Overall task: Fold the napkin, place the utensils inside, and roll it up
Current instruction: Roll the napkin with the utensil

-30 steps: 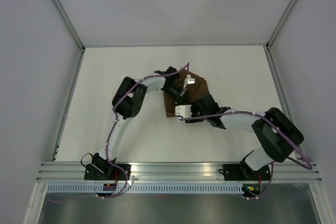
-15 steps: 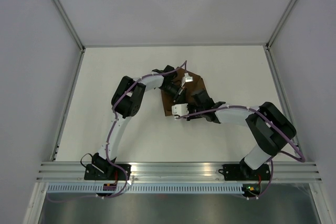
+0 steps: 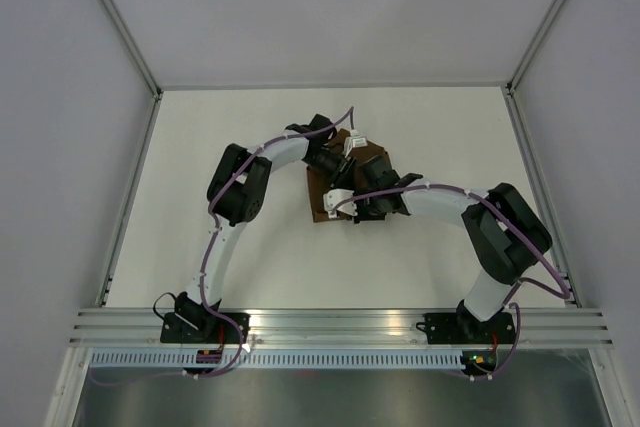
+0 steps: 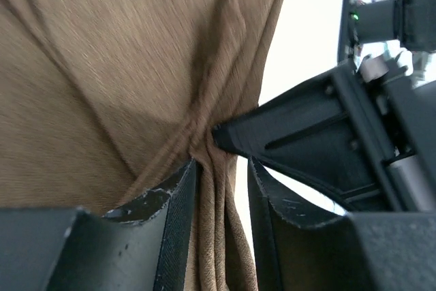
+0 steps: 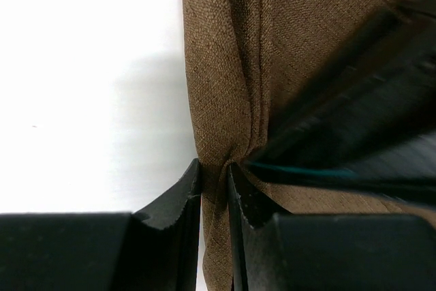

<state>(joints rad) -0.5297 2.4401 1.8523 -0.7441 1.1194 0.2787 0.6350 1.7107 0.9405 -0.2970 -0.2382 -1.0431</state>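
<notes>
Both arms are reaching forward and bending inward at the elbows, bringing their wrists close together. The left gripper [image 4: 221,166] is holding its jaws partly apart, loose around the napkin [image 4: 102,66]. The right gripper [image 5: 214,168] is pinching the napkin's edge between nearly closed fingers.

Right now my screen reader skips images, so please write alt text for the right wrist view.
The right gripper pinches a bunched fold at the edge of the dark brown napkin, which lies on the white table.

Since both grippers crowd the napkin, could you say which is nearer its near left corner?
Right. The right gripper pinches the napkin near the middle of its near edge; the left gripper straddles its fold from the far side.
</notes>
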